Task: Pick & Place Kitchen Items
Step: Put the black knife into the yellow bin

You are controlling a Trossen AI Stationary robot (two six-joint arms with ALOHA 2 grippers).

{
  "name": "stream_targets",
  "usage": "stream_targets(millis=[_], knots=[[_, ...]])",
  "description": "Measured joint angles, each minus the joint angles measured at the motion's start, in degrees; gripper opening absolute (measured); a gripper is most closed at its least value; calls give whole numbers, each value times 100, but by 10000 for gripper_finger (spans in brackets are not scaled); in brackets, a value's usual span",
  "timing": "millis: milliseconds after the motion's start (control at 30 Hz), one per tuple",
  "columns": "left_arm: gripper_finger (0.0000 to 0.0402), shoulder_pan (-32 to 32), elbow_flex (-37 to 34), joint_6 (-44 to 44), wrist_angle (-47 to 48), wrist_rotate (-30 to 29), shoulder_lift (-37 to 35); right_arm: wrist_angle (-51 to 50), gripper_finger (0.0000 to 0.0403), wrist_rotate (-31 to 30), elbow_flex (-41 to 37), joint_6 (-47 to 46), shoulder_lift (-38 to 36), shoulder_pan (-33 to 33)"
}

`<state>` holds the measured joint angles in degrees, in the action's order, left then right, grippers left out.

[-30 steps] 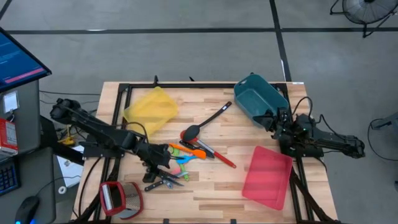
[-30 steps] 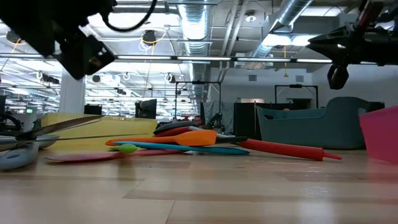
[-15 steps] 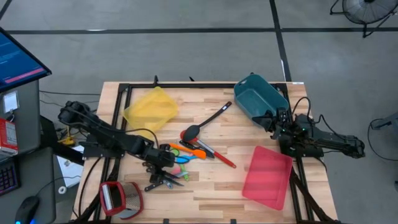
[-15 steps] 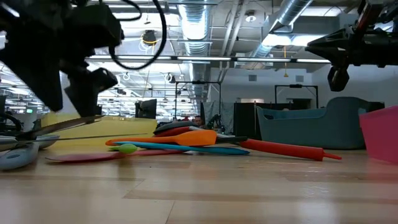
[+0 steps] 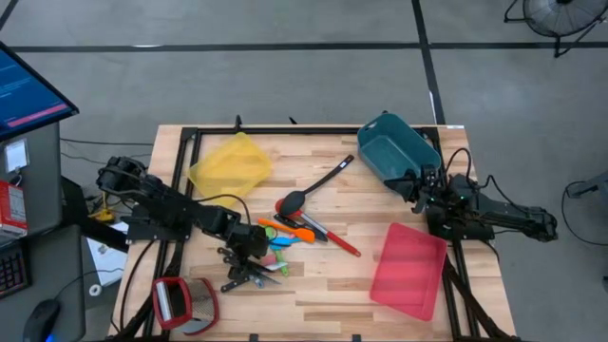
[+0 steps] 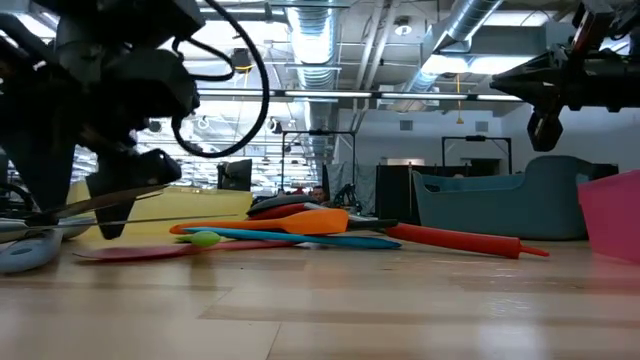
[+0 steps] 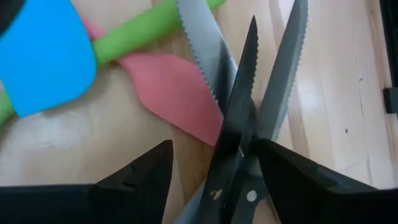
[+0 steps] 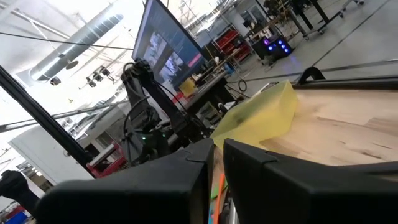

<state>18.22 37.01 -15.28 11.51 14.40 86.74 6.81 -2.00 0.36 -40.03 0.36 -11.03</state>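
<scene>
The kitchen items lie in a heap at the table's middle left: a black ladle (image 5: 313, 190), an orange spatula (image 5: 288, 229), a red-handled tool (image 5: 338, 241), blue (image 7: 46, 56), green (image 7: 143, 28) and pink (image 7: 174, 90) spatulas, and crossed knives (image 7: 239, 124) at the near left (image 5: 249, 275). My left gripper (image 5: 250, 251) hangs low over the knives, pointing steeply down and open. One finger (image 7: 137, 177) stands on each side of the crossed blades. My right gripper (image 5: 418, 183) waits shut, raised beside the teal bin.
A yellow bin (image 5: 231, 166) lies at the far left, a teal bin (image 5: 399, 152) at the far right and a red bin (image 5: 408, 271) at the near right. A red-framed grey box grater (image 5: 182, 302) sits at the near left corner.
My left gripper has come down from well above the table until it hangs just over the knives, shifting a little toward the table's right and near edges. The utensils have stayed where they were.
</scene>
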Motion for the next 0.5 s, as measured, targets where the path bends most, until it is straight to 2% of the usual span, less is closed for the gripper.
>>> stream_targets(millis=[267,500], knots=[[171,1,-190,-17,-312,209,0,0,35,-2,0,-2,0,0],[97,2,-190,-17,-409,254,0,-34,35,-2,0,9,0,-2]])
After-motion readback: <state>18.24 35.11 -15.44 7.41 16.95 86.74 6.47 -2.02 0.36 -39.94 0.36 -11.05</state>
